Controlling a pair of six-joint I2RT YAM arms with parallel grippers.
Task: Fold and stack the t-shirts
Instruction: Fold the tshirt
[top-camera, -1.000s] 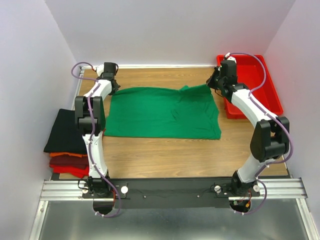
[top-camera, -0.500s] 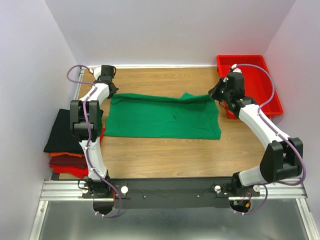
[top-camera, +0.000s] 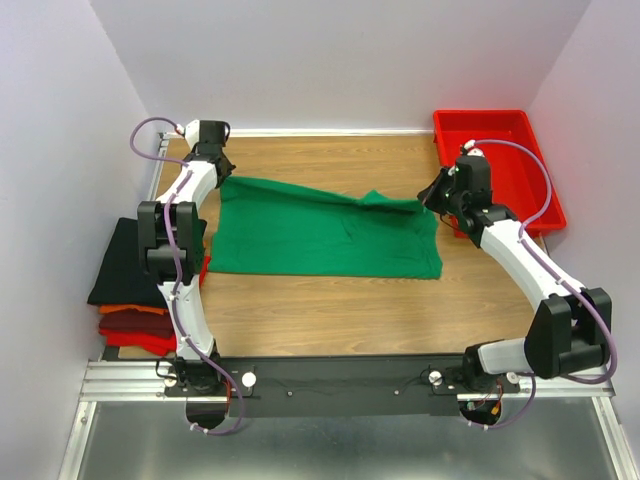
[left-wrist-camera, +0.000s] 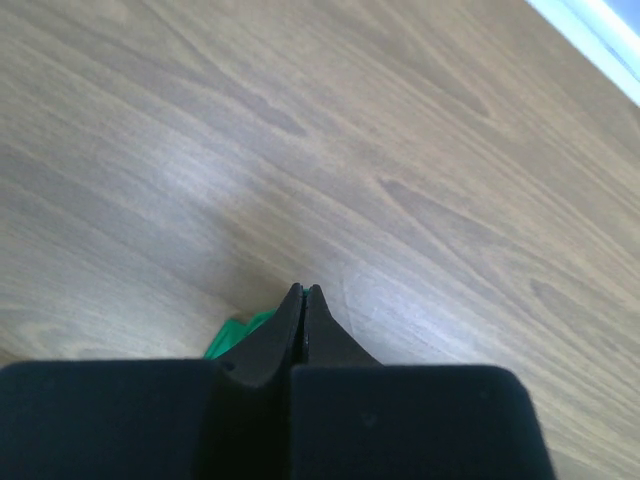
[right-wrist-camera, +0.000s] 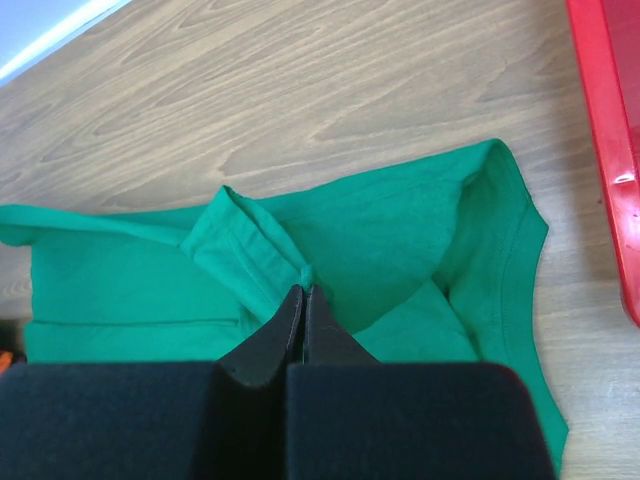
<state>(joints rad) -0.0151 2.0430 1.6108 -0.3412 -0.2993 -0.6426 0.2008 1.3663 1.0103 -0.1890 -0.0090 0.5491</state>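
Observation:
A bright green t-shirt (top-camera: 320, 235) lies spread across the middle of the wooden table. My left gripper (top-camera: 218, 176) is shut on its far left corner; a bit of green cloth (left-wrist-camera: 232, 332) shows beside the closed jaws (left-wrist-camera: 303, 292). My right gripper (top-camera: 428, 198) is shut on the shirt's far right edge, pinching a raised fold (right-wrist-camera: 300, 270). The far edge is lifted off the table between both grippers. Folded black (top-camera: 130, 262), orange (top-camera: 122, 309) and red (top-camera: 135, 330) shirts are stacked at the left edge.
A red plastic tray (top-camera: 500, 165) stands at the far right corner, close behind my right arm; its rim shows in the right wrist view (right-wrist-camera: 605, 150). White walls close the table in on three sides.
The right gripper has pulled the shirt's far edge toward the near side and the left has lifted its end. The right arm has swung outward and nearer. The far edge now folds over.

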